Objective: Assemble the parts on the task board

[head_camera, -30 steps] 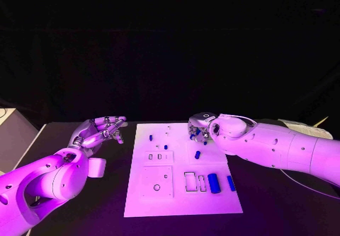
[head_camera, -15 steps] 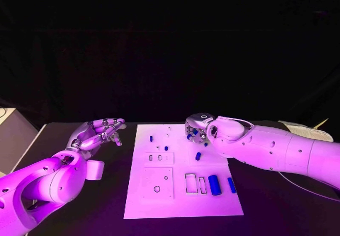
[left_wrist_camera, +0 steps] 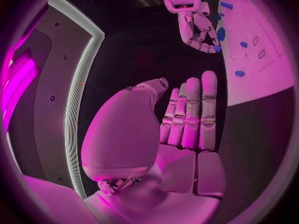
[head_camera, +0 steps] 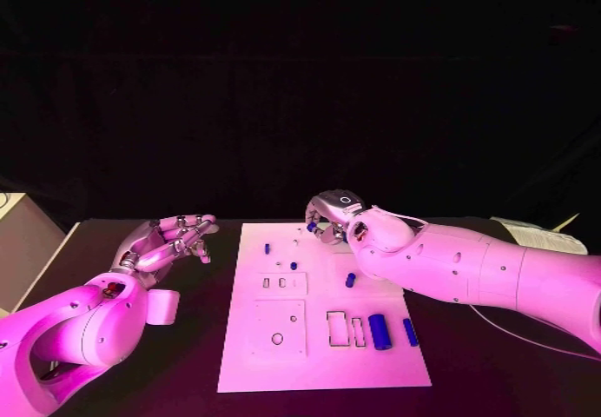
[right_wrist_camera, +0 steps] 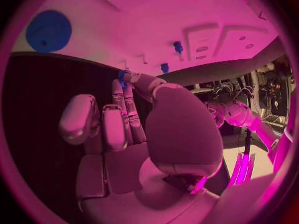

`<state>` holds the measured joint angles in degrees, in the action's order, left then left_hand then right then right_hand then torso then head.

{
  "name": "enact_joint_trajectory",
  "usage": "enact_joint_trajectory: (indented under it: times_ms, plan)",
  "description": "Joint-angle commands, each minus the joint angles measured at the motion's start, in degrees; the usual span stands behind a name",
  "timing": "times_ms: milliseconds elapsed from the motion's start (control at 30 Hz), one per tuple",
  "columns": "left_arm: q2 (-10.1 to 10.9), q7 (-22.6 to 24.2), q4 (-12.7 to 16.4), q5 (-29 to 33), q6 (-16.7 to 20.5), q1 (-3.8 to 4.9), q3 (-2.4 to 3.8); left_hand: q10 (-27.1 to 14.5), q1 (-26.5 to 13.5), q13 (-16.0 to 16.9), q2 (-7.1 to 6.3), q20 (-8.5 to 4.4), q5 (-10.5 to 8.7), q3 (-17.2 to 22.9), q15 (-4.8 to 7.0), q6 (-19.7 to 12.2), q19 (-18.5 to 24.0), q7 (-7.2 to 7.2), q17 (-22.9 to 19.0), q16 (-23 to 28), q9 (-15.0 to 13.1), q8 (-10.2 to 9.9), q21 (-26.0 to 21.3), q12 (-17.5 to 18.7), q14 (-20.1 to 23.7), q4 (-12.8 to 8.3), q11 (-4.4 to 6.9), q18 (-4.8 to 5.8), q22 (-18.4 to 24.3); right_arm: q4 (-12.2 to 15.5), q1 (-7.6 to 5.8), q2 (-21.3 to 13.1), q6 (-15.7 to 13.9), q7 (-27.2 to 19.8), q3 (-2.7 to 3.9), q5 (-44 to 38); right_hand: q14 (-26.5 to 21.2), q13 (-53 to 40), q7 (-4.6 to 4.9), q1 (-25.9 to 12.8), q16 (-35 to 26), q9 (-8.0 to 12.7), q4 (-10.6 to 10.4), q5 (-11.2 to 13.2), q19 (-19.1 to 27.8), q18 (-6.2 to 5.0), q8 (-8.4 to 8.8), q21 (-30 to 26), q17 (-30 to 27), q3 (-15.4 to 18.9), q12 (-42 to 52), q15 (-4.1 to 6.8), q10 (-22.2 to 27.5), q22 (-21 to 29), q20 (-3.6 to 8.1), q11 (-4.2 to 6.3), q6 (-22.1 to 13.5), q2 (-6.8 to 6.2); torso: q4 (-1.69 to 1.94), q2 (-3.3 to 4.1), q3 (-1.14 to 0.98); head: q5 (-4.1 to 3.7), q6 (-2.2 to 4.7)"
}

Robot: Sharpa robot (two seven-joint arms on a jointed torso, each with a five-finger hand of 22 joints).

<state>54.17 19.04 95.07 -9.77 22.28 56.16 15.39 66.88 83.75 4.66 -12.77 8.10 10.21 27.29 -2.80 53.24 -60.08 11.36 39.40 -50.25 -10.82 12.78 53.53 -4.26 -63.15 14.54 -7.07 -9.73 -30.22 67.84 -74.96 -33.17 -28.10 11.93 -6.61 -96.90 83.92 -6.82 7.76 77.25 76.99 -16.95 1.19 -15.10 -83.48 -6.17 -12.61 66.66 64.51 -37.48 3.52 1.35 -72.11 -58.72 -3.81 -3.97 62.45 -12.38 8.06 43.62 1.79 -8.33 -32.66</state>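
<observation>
The white task board [head_camera: 320,356] lies in the middle of the black table. On it are small blue parts [head_camera: 293,263] [head_camera: 349,280], a thick blue cylinder [head_camera: 379,331] and a slim blue bar [head_camera: 410,331]. My right hand [head_camera: 331,220] hovers over the board's far edge and pinches a small blue part [head_camera: 312,227] at its fingertips; the pinched blue part [right_wrist_camera: 122,76] shows in the right wrist view and again in the left wrist view [left_wrist_camera: 216,48]. My left hand [head_camera: 170,242] is off the board's left side, above the table, fingers bent and close together, holding nothing.
Rectangular recesses [head_camera: 338,325] and a square plate with a hole [head_camera: 277,326] mark the board's near half. Pale papers [head_camera: 541,233] lie at the table's right, and a grey box [head_camera: 16,239] stands past its left edge.
My right hand has moved left along the board's far edge, carrying the small blue part. The left hand has stayed about where it was.
</observation>
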Motion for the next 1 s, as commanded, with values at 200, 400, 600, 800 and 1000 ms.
enact_joint_trajectory:
  times_ms: [200,400,600,800,1000]
  plan:
    - [-0.1,0.3,0.5,-0.2,-1.1,0.03,0.12,-0.2,-0.5,0.1,0.01,-0.10,-0.26,0.3,0.00,-0.2,0.5,-0.04,0.0,-0.3,-0.1,0.2,0.3,0.3,-0.1,0.0,-0.15,-0.78,0.0,-3.8,-0.01,3.4,-1.8,-1.1,0.06,1.6,1.6,-0.8,0.21,-0.4,0.2,-0.2,0.2,0.8,0.4,0.32,-0.23,0.1,-0.1,-0.2,0.0,-0.09,-0.4,-0.1,-0.21,0.17,-0.4,-0.41,0.39,0.28,0.25,-0.30,0.03]
    - [-0.2,0.3,0.7,-0.2,-1.2,0.03,0.16,-0.2,-0.5,0.1,0.01,-0.10,-0.26,0.3,0.00,-0.2,0.5,-0.04,0.0,-0.3,-0.1,0.2,0.3,0.3,-0.1,0.0,-0.15,-0.78,0.0,-6.0,0.04,4.9,0.0,-1.3,0.06,1.8,1.6,-0.8,0.21,-0.5,0.3,-0.3,0.3,1.0,0.5,0.29,-0.21,0.0,-0.1,-0.1,0.1,-0.12,-0.3,0.0,-0.24,0.15,-0.5,-0.53,0.85,0.37,0.54,-0.46,-0.10]
    - [0.0,0.3,0.9,-0.2,-1.1,0.04,0.20,-0.2,-0.5,0.1,0.01,-0.10,-0.26,0.3,0.00,-0.2,0.5,-0.04,0.0,-0.3,-0.1,0.2,0.3,0.3,-0.1,0.0,-0.15,-0.78,0.0,-7.1,0.07,5.5,1.6,-0.7,0.06,1.4,1.6,-0.8,0.22,-0.6,0.3,-0.3,0.3,1.1,0.5,0.29,-0.20,0.0,-0.1,-0.1,0.1,-0.13,-0.3,0.0,-0.26,0.14,-0.5,-0.56,1.23,0.49,0.81,-0.69,-0.15]
    - [0.1,0.3,1.0,-0.2,-1.1,0.04,0.23,-0.2,-0.4,0.1,0.03,-0.08,-0.26,0.4,-0.01,-0.3,0.6,-0.05,0.1,-0.4,-0.1,0.2,0.5,0.2,-0.1,0.0,-0.15,-0.79,-0.2,-7.7,0.08,5.7,2.7,0.2,0.06,0.7,1.6,-0.8,0.23,-0.7,0.3,-0.4,0.2,1.3,0.5,0.32,-0.20,0.2,-0.1,0.0,0.1,-0.15,-0.3,-0.2,-0.28,0.13,-0.5,-0.61,1.26,0.59,0.86,-0.70,-0.20]
    - [0.2,0.3,1.1,-0.2,-1.1,0.04,0.26,-0.2,-0.4,0.1,0.03,-0.08,-0.26,0.4,-0.01,-0.3,0.6,-0.05,0.1,-0.4,-0.1,0.2,0.5,0.2,-0.1,0.0,-0.15,-0.79,-0.2,-7.9,0.08,6.0,3.7,0.6,0.05,0.4,1.6,-0.8,0.22,-0.8,0.3,-0.4,0.2,1.3,0.5,0.32,-0.20,0.2,-0.1,0.0,0.1,-0.16,-0.2,-0.2,-0.29,0.12,-0.6,-0.66,1.33,0.68,0.88,-0.76,-0.22]
